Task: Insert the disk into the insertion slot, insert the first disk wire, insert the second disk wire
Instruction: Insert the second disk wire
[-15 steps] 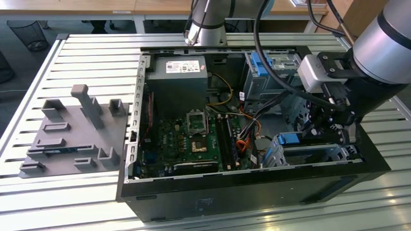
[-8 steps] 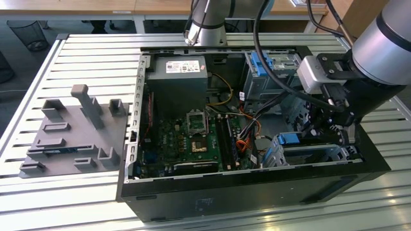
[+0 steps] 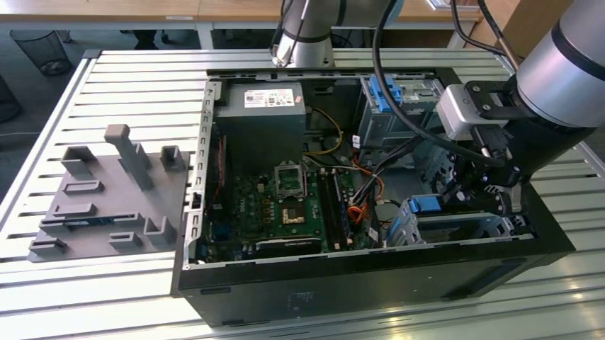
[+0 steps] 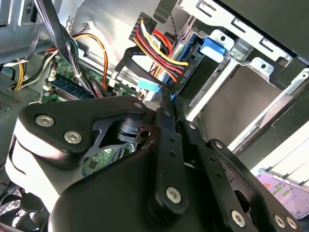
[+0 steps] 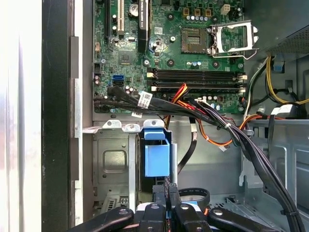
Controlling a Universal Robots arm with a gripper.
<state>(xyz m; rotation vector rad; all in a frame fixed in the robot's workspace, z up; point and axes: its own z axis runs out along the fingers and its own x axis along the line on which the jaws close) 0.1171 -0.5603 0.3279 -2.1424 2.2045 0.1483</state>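
The disk sits inside the insertion slot (image 3: 460, 228), the low grey cage at the case's front on the exterior view's right. Its blue carrier end (image 5: 157, 155) sticks out of the cage (image 5: 113, 162), also seen in the exterior view (image 3: 427, 205) and second wrist view (image 4: 213, 47). A bundle of red, yellow and black wires (image 4: 161, 50) ends at the disk's edge. My gripper (image 4: 166, 96) hangs low over that end, shut on the light blue plug (image 4: 147, 84) of a flat black disk wire (image 4: 129, 60). Its black fingers (image 5: 155, 195) stand close together just short of the carrier.
The open black computer case (image 3: 359, 287) lies on a slatted metal table (image 3: 113, 78). Loose black and orange cables (image 5: 217, 123) cross between the motherboard (image 5: 188, 48) and the cages. A taller cage with a blue latch (image 3: 383, 95) stands further back. A grey fixture plate (image 3: 104, 205) lies beside the case.
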